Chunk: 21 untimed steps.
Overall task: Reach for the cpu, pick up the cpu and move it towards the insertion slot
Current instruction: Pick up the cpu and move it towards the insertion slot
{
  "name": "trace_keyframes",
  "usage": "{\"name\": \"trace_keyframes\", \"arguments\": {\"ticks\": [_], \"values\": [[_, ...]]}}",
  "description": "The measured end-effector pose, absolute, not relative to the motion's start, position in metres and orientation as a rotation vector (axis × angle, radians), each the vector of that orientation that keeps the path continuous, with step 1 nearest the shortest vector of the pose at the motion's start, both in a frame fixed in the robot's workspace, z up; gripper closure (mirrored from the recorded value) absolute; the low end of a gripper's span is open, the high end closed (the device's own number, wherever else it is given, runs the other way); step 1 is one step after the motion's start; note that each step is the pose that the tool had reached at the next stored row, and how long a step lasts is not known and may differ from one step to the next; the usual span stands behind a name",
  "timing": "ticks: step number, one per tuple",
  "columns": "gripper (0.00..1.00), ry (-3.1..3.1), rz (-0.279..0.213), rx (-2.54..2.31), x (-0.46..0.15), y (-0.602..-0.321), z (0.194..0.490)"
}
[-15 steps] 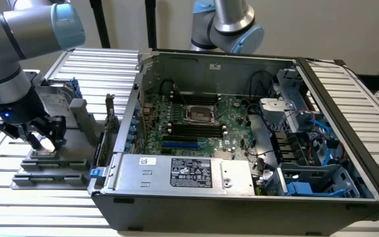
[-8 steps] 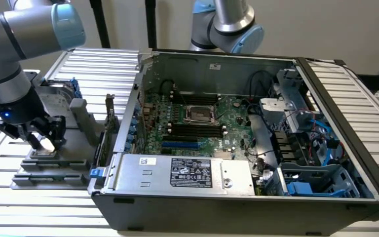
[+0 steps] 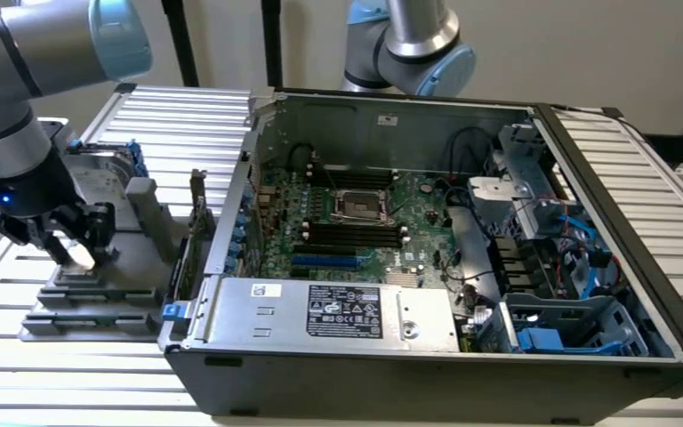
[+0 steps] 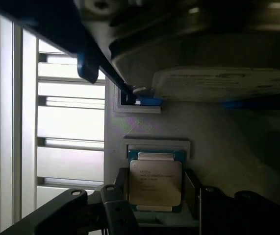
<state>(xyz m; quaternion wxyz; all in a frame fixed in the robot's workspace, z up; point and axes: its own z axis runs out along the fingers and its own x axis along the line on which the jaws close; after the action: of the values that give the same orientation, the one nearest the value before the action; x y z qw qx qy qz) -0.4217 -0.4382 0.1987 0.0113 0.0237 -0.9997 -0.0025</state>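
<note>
A plain pale wall (image 3: 626, 53) is seen at the back. Two black upright posts (image 3: 181, 40) are set in front of it, twd the exterior view's left. The table (image 3: 68, 391) is built of ribbed silver-grey metal slats w/ dark gaps betw. them, and is spread across the foreground and up both sides. Soft, even light is cast over the scene, and a pale sheen is picked up along the slat tops. In the wrist view the slats (image 4: 71, 122) are lit bright white, approx. washed out.
</note>
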Motion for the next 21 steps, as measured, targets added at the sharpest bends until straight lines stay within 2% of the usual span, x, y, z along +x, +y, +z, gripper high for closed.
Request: {"name": "trace_keyframes", "arguments": {"ticks": [21], "values": [[0.46,-3.115,-0.007,0.06,-0.406,-0.438,0.292]]}}
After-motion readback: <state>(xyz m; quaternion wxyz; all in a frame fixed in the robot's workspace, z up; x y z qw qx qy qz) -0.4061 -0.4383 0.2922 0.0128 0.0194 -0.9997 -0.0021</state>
